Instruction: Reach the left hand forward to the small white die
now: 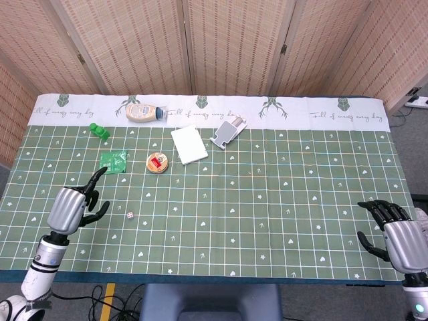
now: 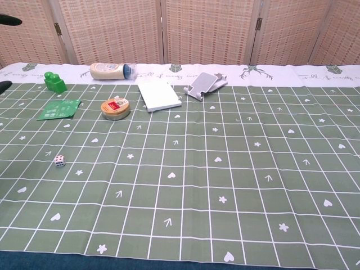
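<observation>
The small white die lies on the green checked cloth near the front left, also seen in the chest view as the die. My left hand hovers to the left of it, fingers spread, holding nothing and clear of the die. In the chest view only dark fingertips of that hand show at the top left edge. My right hand stays at the front right corner with its fingers apart and nothing in them.
Behind the die lie a green packet, a round tin and a green brick. Further back are a white pad, a grey phone stand and a lying bottle.
</observation>
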Available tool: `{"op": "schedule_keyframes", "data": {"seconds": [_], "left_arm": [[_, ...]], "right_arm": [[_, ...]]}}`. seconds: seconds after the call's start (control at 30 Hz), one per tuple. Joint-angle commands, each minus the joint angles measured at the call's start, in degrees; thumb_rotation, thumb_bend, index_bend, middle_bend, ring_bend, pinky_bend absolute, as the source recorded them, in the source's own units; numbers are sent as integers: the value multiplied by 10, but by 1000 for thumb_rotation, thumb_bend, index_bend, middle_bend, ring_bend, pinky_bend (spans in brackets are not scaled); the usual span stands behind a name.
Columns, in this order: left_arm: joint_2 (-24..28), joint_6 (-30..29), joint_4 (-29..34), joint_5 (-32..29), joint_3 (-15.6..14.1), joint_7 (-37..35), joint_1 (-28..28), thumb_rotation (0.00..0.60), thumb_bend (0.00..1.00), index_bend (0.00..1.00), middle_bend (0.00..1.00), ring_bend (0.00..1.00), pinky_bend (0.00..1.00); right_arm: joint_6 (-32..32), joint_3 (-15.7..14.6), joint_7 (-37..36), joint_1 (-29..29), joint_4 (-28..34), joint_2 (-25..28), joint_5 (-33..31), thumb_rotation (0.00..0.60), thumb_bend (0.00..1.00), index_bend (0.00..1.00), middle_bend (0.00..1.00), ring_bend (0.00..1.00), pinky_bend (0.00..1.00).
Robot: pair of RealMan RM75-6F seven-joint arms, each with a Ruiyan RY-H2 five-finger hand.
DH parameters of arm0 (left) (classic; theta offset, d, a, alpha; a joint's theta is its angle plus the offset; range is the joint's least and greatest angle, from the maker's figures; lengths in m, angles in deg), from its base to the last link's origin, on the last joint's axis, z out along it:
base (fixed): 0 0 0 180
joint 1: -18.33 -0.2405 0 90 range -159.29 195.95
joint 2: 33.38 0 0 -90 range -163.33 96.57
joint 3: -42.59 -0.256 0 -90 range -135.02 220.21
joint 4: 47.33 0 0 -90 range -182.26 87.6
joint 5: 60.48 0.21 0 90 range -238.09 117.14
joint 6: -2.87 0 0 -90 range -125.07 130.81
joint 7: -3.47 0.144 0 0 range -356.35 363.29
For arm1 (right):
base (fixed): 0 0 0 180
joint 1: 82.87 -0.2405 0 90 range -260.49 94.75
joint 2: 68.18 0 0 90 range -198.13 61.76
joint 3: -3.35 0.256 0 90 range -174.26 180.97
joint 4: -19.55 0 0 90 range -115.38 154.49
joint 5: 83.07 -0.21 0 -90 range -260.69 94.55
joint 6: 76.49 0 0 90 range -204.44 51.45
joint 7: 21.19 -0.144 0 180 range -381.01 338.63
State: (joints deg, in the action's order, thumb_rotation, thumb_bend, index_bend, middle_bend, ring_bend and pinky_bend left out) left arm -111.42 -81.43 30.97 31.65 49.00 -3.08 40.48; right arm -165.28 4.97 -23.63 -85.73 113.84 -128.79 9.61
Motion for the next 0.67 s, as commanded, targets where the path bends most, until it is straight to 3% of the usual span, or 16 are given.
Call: {"op": "schedule_keyframes", "data": {"seconds": [0.03, 0.17, 0.33, 0.67], "left_arm": [[29, 22, 34, -30, -3, 35, -11, 600, 389, 115, 774, 649, 814], [61, 43, 82, -74, -6, 81, -27, 600, 388, 146, 690, 548, 754], [96, 65, 129, -120, -20, 126, -50, 600, 389, 155, 565, 471, 589], [125, 2, 180, -130, -37, 148, -111, 600, 389, 187, 529, 442, 540]], "right_arm": [[1, 0, 1, 0, 1, 2, 0, 600, 264, 260, 292, 222, 263], [3, 0, 3, -1, 3, 6, -2, 600, 263, 260, 292, 223, 263], [12, -3, 5, -2, 7, 10, -5, 600, 263, 260, 292, 222, 263], [14, -4, -5, -10, 3, 7, 10, 600, 263, 262, 292, 222, 263]]}}
